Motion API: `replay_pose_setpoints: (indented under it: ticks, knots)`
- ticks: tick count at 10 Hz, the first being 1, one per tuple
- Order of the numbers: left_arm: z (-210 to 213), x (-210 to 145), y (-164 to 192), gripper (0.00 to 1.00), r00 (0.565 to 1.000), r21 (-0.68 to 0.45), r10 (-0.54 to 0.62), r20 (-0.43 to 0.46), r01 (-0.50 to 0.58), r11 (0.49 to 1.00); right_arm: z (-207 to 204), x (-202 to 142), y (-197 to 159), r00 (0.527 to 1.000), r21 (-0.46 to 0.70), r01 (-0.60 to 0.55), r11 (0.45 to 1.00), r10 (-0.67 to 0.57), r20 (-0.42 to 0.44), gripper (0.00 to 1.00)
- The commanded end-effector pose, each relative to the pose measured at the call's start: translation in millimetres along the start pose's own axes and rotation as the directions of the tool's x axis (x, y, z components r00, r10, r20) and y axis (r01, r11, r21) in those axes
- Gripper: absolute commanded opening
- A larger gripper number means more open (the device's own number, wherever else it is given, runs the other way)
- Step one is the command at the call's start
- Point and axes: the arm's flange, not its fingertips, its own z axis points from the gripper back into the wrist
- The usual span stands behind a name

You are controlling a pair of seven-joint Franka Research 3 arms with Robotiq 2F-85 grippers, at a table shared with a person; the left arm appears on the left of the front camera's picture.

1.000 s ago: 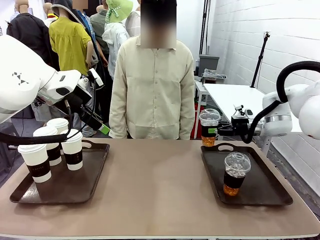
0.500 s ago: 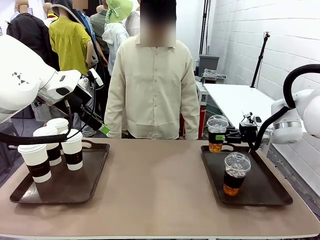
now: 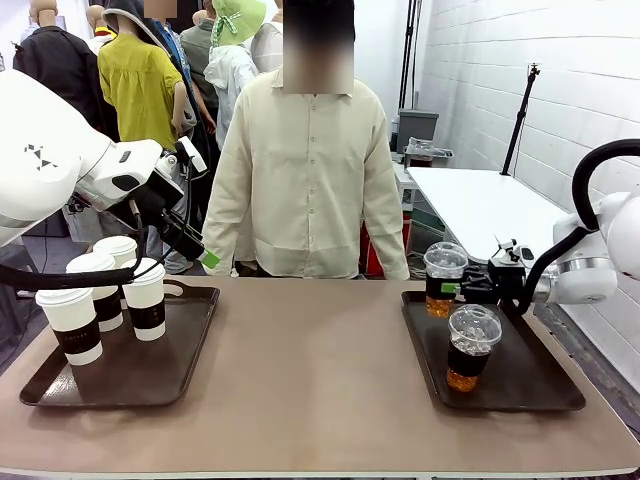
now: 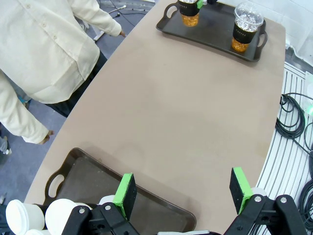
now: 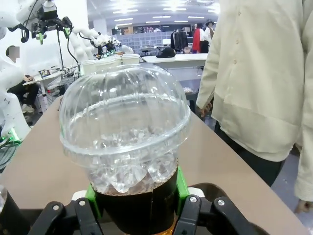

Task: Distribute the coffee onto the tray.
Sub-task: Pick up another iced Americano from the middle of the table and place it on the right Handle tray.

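**Second iced coffee down at the right tray**

R arm has dropped and pulled back w/ the held iced cup (image 3: 444, 279), now at the right tray's (image 3: 540, 395) far end, behind the other iced cup (image 3: 472, 346). Right gripper (image 3: 458, 288) clamped on it; release prob next. Left gripper (image 4: 183, 192) apart, idle above paper cups (image 3: 146, 298) on left tray (image 3: 40, 390).

White rounded arms (image 3: 45, 160) with black cables, black grippers (image 4: 183, 193) carrying green pads (image 4: 128, 194), small black triangle markings

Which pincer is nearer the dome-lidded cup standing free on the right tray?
Right. The right pincer holds another cup just behind that dome-lidded cup; the left pincer is across the table.
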Motion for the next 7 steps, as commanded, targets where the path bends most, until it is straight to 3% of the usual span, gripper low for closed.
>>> replay_pose_setpoints:
  ticks: [1,7]
  knots:
    - [-1,-1,2,1.00,1.000,-0.007,-0.004,0.006,0.004,1.000,2,-4,-2,0.998,0.018,-0.030,0.999,0.029,0.047,0.65]
    - [-1,-1,2,1.00,1.000,-0.007,-0.004,0.006,0.004,1.000,0,-31,-13,0.999,0.017,-0.010,1.000,0.009,0.050,0.65]
